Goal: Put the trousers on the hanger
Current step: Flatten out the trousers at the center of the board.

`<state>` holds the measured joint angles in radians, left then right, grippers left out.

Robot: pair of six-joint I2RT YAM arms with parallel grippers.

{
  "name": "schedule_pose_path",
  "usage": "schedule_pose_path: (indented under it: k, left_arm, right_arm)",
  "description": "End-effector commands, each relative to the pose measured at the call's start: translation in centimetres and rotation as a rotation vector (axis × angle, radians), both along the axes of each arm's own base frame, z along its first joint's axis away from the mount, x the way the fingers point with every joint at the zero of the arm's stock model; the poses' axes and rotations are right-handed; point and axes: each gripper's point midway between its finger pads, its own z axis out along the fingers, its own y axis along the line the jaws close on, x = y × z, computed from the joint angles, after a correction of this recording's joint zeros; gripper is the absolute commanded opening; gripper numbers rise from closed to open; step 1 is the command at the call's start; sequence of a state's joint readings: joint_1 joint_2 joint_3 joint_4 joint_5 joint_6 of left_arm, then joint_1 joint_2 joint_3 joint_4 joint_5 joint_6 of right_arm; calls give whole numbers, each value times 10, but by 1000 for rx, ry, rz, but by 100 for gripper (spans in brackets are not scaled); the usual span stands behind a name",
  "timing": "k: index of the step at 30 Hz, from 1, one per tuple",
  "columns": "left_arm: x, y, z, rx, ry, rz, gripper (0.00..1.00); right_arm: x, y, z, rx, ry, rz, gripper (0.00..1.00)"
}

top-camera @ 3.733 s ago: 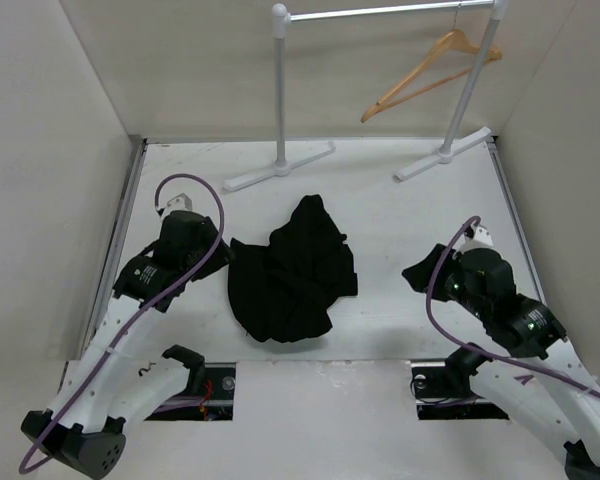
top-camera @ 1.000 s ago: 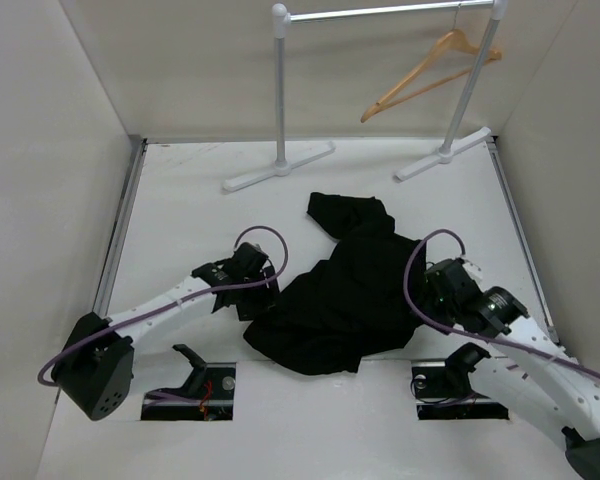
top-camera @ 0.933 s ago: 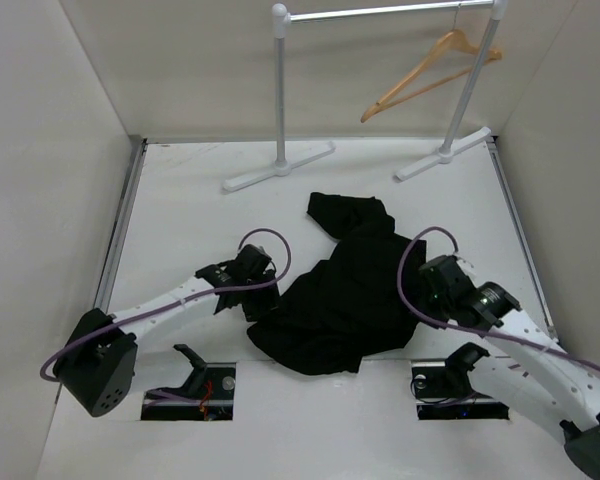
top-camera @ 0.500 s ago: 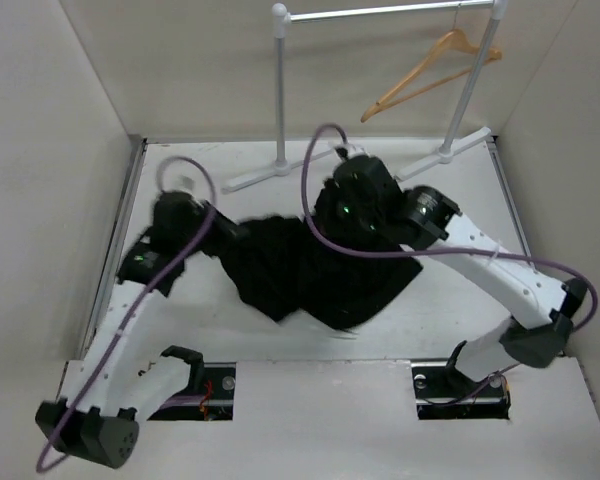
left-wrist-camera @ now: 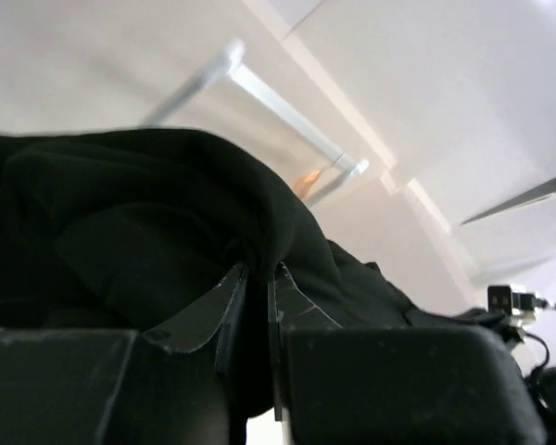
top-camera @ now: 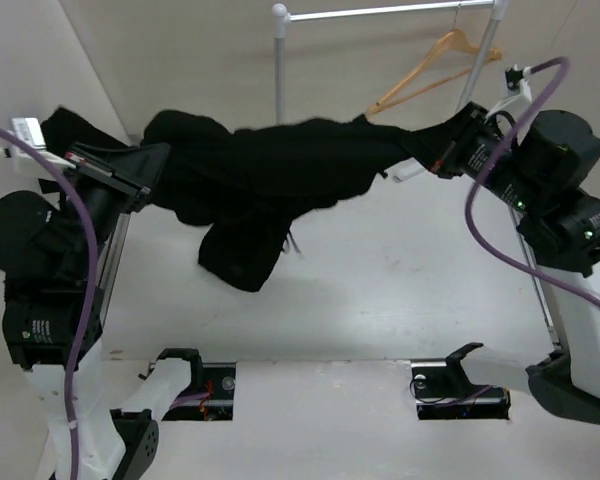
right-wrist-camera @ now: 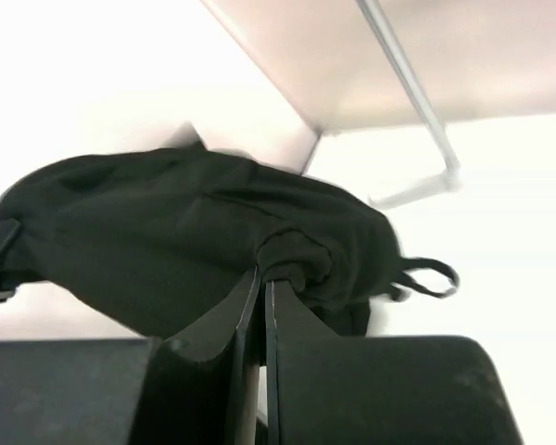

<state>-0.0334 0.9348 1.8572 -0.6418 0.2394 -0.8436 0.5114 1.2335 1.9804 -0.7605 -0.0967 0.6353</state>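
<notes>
Plain black soft fabric trousers (top-camera: 280, 160): held aloft, stretched wide below and left of the light-brown wooden coat hanger (top-camera: 430, 68), not yet on it.
Left gripper (left-wrist-camera: 257, 278): clamped on fabric, far left of hanger.
Right gripper (right-wrist-camera: 262, 276): clamped on fabric, just below hanger.
Done: pick-up, spread.
Outstanding, by judgement: draping over hanger's bar.

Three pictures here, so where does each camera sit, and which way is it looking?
Top external: fixed above and behind the arms, looking down at the table; both arms show, holding the trousers stretched between left gripper and right gripper.
Left wrist: on the left arm, looking along its own fingers at the pinched trousers, rail beyond.
Right wrist: on the right arm, looking along its fingers at the trousers too.
Shared: all three show trousers and rail.
</notes>
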Motion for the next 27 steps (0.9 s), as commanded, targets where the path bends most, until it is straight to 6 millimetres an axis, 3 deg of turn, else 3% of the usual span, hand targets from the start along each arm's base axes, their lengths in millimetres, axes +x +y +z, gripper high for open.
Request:
schedule_pose_path:
  k: [1,5,8,11,12,14,17,18,21,22,24,25,27]
  left_arm:
    - [30,10,-66,0,200,65,3]
    - [23,-2,-145,-13,386,13,4]
    - [8,-23,-216,-59,534,-63,7]
    - [-2,-52,-279,-59,680,-168,23]
    - [-5,-63,-295,-46,711,-211,31]
    - [-8,-83,-318,-5,752,-278,45]
    - [-8,-102,-335,53,781,-326,54]
    - [-7,-106,-338,73,785,-330,55]
    - [3,-92,-348,128,791,-256,55]
    - [5,-83,-353,140,802,-213,54]
    - [11,-58,-371,176,842,-111,53]
    - [13,-45,-386,186,878,-64,53]
    - [15,-37,-403,198,918,-46,53]
  right_arm:
    - [53,-4,-59,45,141,27,8]
    - [88,-31,-100,50,219,-30,8]
    - [110,-56,-125,32,270,-104,8]
    - [133,-83,-149,26,328,-195,8]
    - [140,-96,-157,27,354,-243,12]
    - [160,-130,-173,19,383,-381,37]
    - [173,-155,-194,-24,450,-503,66]
    - [171,-159,-199,-51,465,-526,69]
    - [142,-132,-227,-183,500,-489,69]
    - [125,-122,-245,-219,525,-472,60]
    - [84,-98,-290,-275,598,-416,27]
    - [57,-88,-323,-306,660,-387,15]
    - [26,-83,-369,-318,761,-378,14]
